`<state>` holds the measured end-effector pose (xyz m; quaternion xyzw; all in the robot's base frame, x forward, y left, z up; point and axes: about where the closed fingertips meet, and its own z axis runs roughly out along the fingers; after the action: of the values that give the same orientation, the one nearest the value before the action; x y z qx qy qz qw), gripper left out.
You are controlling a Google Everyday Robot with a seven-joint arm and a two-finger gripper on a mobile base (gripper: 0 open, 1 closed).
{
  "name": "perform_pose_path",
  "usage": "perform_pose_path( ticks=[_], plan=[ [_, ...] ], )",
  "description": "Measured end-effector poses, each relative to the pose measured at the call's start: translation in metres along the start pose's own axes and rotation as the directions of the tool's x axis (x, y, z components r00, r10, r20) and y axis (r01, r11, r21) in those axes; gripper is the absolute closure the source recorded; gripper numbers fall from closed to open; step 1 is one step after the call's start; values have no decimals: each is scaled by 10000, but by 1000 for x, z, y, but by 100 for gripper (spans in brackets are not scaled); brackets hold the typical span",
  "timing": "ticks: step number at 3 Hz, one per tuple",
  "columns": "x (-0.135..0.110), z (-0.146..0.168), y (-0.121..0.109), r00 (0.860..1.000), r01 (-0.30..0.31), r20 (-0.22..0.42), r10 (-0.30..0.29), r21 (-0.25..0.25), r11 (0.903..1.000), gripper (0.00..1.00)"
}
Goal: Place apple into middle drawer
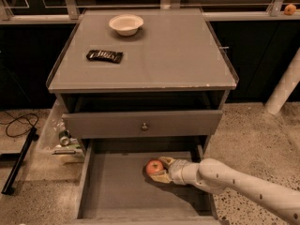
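The red apple (pixel 153 167) is inside the open middle drawer (pixel 115 189), right of the middle of its flat grey floor and towards the back. My gripper (pixel 161 169) reaches in from the right over the drawer's side wall, its fingers (pixel 167 161) opening at the apple's right side. The apple is at or just above the floor; I cannot tell whether it touches. My white arm (pixel 234 179) runs off to the lower right.
Above, a drawer front with a small knob (pixel 144 125) stands slightly pulled out. On the cabinet top are a white bowl (pixel 125 24) and a dark snack bar (pixel 104 56). Bottles (pixel 63 138) and a cable (pixel 18 123) lie at left, a white post (pixel 283 88) at right.
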<state>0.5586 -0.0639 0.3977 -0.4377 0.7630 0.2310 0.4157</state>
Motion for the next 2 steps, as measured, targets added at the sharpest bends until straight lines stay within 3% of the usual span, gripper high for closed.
perform_pose_path(
  ticks=[2],
  plan=[
    [0, 0, 0, 10000, 0, 0, 0, -1, 10000, 11]
  ],
)
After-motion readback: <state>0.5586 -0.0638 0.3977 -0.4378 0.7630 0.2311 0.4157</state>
